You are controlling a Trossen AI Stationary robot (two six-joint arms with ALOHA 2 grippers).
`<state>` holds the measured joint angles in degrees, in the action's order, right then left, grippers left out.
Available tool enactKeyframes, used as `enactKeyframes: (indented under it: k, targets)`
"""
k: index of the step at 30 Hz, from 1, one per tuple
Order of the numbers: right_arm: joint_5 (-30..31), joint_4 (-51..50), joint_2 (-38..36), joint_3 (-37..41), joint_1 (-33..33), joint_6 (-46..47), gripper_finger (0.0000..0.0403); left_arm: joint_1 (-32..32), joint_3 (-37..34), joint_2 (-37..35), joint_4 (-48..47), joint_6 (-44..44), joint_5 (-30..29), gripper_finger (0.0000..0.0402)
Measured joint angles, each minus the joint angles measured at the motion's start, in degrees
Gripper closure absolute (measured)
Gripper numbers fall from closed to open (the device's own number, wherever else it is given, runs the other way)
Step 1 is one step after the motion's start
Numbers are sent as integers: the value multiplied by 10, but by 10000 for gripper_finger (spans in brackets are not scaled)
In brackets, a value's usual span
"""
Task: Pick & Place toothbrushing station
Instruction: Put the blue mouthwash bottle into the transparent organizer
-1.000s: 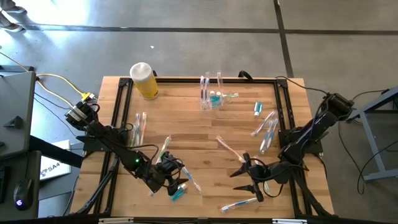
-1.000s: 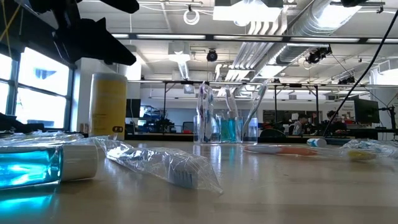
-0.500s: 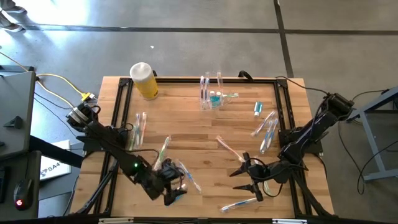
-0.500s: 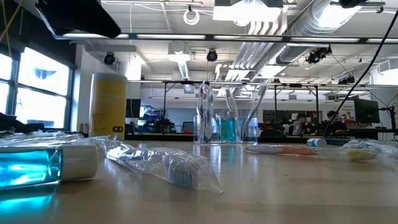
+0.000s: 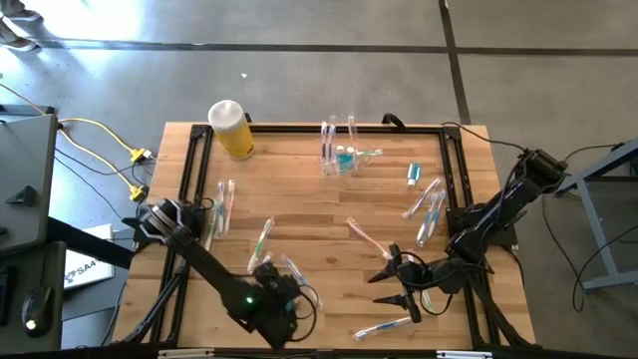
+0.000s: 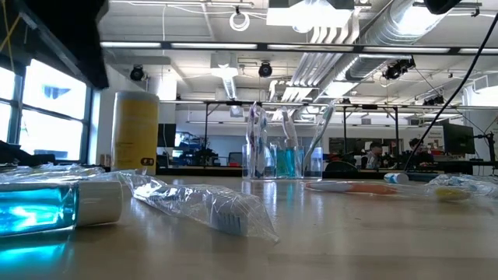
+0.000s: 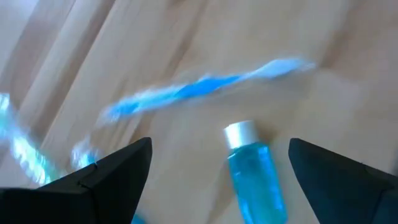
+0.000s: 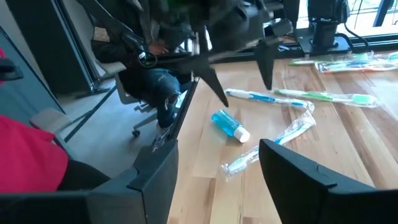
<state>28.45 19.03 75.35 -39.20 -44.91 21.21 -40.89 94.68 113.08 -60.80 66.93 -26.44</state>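
I see the left gripper (image 7: pixel 211 180) wide open and empty above a teal tube (image 7: pixel 254 169) with a white cap. The right gripper (image 5: pixel 395 287) waits, part open, empty.

A teal tube (image 8: pixel 229 125) lies on the desk (image 8: pixel 348 149) beside a wrapped brush (image 8: pixel 273 142). The left claw (image 8: pixel 239 71) hangs spread above the tube; two brushes (image 8: pixel 267 98) lie beyond.

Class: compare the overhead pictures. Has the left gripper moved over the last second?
Yes. The left gripper has drawn back toward the near table edge, away from the yellow cylinder container.
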Motion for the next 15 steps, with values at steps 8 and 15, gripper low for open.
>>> enactKeyframes:
  k: [8,15]
  targets:
    - [0,-4,0,0,-1,0,188,17,14,45,-62,83,113,34]
    - [0,-4,0,0,-1,-3,188,19,12,44,-1,55,155,34]
